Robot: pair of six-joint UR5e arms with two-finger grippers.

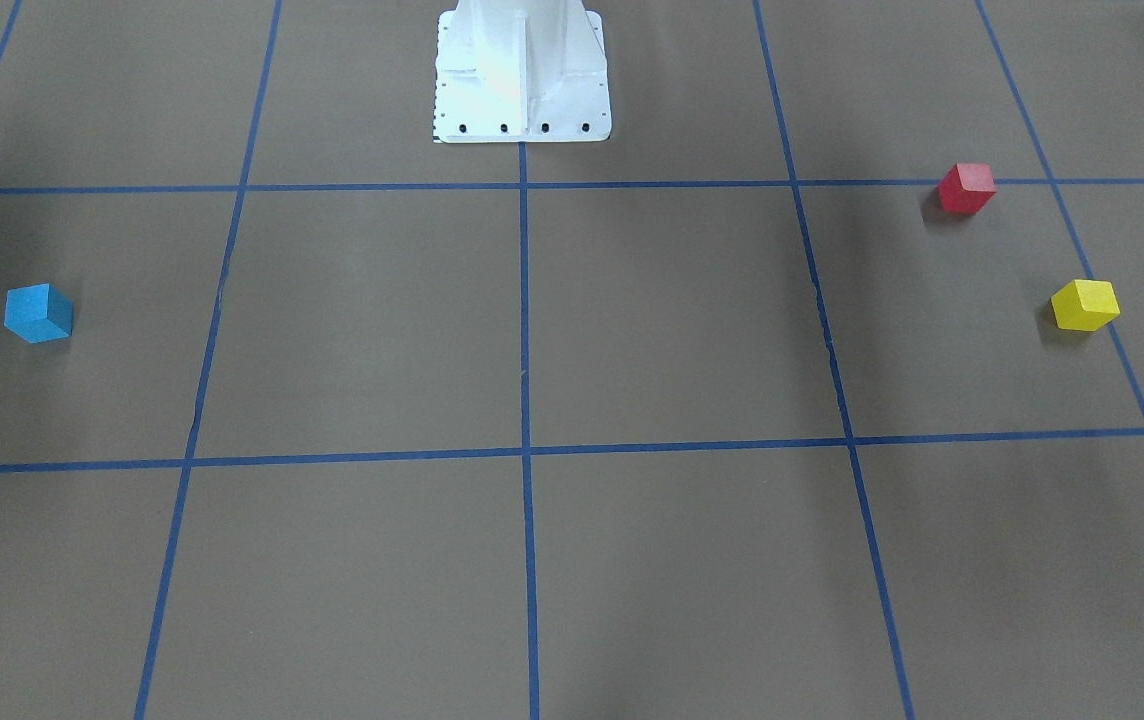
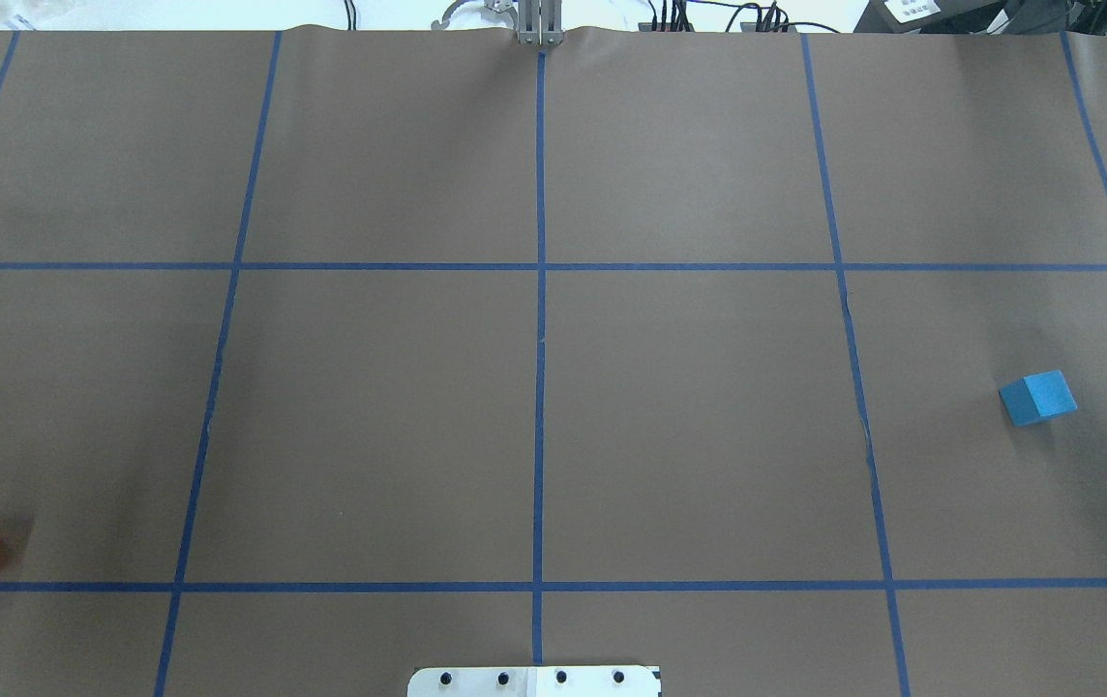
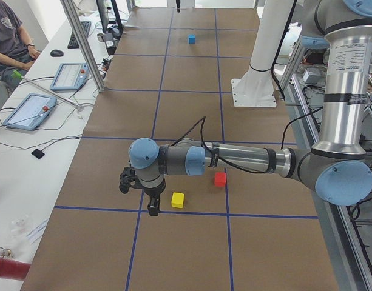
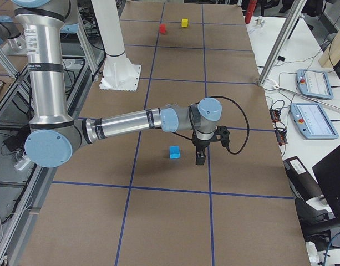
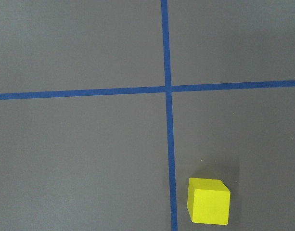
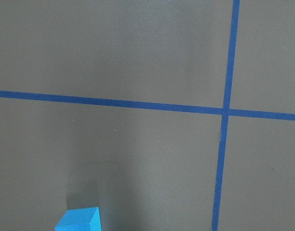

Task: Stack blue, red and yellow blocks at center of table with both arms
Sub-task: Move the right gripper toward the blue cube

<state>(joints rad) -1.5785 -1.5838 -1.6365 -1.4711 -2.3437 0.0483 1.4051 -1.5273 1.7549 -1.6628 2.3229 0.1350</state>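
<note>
While the brown desk (image 1: 672,320) is stretching out below me, my left tool (image 3: 152,209) is hanging beside the yellow block (image 1: 1085,305), near the red block (image 1: 966,188), and my right tool (image 4: 200,159) beside the blue block (image 1: 37,313); I cannot tell how wide either is.

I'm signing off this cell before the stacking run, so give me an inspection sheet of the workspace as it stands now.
Surface: table covered in brown paper with a blue tape grid, lying flat.
Job's things: blue block alone on the robot's right side; red block and yellow block apart on its left side; none stacked, none at centre.
Clutter: nothing seen.
Grippers: left gripper hangs beside the yellow block, right gripper beside the blue block; open or shut cannot be told.
Cables: black cable loops to each wrist.
Surroundings: seated operator, tablets on the side bench.
</note>
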